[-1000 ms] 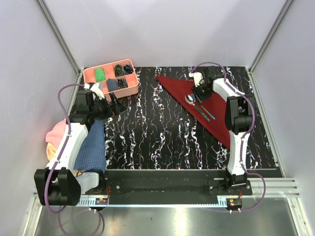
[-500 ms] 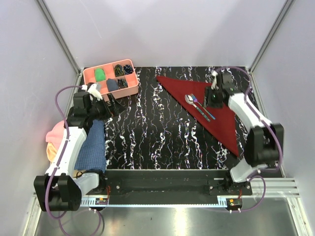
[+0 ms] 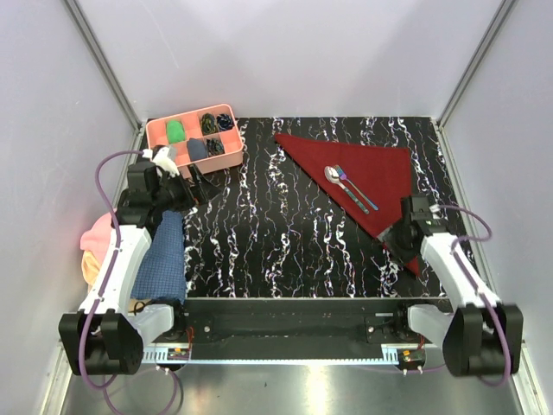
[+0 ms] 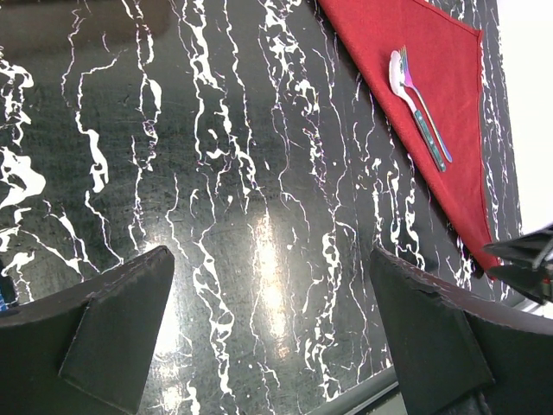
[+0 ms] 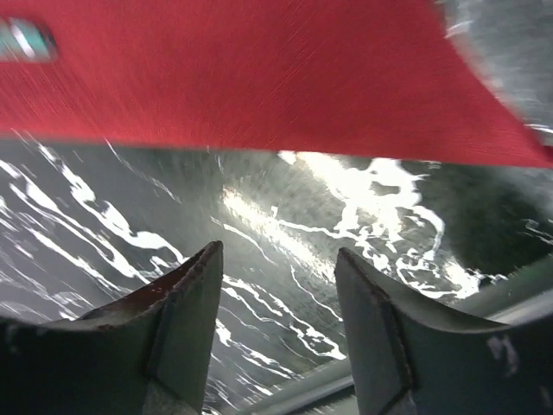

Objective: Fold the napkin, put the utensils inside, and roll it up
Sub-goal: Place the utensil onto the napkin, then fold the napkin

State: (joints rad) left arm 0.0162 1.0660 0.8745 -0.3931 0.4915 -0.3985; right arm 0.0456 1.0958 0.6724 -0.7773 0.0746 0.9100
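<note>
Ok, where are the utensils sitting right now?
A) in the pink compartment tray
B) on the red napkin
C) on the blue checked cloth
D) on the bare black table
B: the utensils lie side by side on the napkin, near its long folded edge.

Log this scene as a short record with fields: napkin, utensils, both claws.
napkin: dark red, folded into a triangle, flat on the right side of the table
utensils: lying together on the napkin, uncovered, not rolled in
left claw: open, empty, above bare table
right claw: open, empty, at the napkin's near edge
</note>
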